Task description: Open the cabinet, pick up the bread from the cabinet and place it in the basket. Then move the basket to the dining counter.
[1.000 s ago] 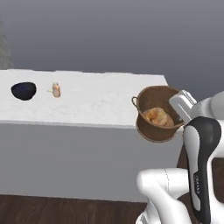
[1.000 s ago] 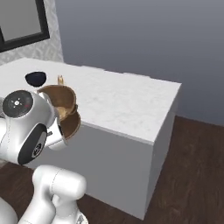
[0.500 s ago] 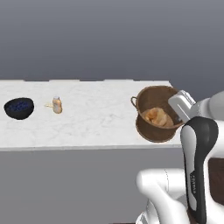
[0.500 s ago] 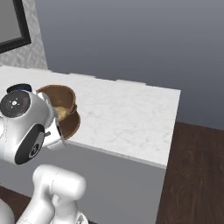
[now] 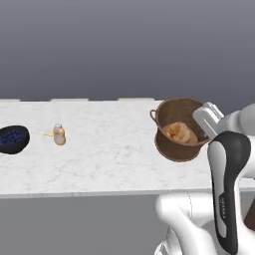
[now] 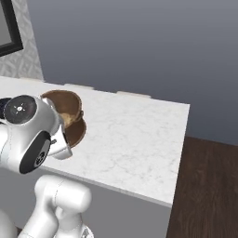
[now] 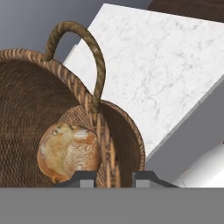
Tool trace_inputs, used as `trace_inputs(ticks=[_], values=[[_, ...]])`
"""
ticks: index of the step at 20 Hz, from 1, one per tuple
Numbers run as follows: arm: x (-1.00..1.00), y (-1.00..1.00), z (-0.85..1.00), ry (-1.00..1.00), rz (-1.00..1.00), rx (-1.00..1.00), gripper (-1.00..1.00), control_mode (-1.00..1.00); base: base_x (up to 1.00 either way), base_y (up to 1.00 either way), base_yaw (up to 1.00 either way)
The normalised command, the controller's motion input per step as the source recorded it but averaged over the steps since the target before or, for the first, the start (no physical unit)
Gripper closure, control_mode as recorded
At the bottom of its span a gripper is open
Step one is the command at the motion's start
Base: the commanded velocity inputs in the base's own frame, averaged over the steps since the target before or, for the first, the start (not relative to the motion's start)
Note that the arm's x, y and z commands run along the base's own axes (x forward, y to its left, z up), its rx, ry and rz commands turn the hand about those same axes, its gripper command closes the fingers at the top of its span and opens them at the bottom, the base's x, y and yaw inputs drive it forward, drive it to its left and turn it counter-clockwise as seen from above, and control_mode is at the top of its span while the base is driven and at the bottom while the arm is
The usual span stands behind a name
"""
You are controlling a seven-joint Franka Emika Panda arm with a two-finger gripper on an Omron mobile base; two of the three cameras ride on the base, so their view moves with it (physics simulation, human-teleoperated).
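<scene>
Tool (image 7: pixel 113 177) clenched on the basket (image 5: pixel 180 128) wall: in the hand view one fingertip (image 7: pixel 82 176) sits inside the rim and the other outside, with the woven wall between them.

Basket tilted, mouth turned toward the left base camera. It hangs over the near right part of the desk (image 5: pixel 109 149); cannot tell whether its base touches the marble. One loop handle (image 7: pixel 83 52) arches up beside the gripped spot in the hand view; the second handle (image 5: pixel 155 116) shows at the rim's left side in the left base view.

Bread (image 7: pixel 69 152) lies inside the basket, resting against the lower wall, just beside the inner fingertip. Also seen in the left base view (image 5: pixel 179 132), low in the basket.

Desk: white marble top, grey sides, square corners; dark wood floor (image 6: pixel 204 186) off its right end.

Far left on the desk: dark blue bowl (image 5: pixel 12 139). Near it a small orange bottle (image 5: pixel 59 134) with a grey cap, upright, well apart from the basket.

Right base view: basket (image 6: pixel 65 116) partly hidden behind the arm.
</scene>
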Motion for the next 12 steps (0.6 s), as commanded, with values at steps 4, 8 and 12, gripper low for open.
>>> trace_inputs(ticks=[4, 8, 12], values=[[0.64, 0.00, -0.09, 0.01, 0.00, 0.00, 1.00, -1.00, 0.16, 0.00, 0.00], [1.00, 0.00, -0.50, 0.05, 0.00, 0.00, 1.00, -1.00, 0.00, 0.00, 0.00], [1.00, -0.03, -0.57, 0.02, 0.02, 0.00, 1.00, -1.00, 0.00, 0.00, 0.00]])
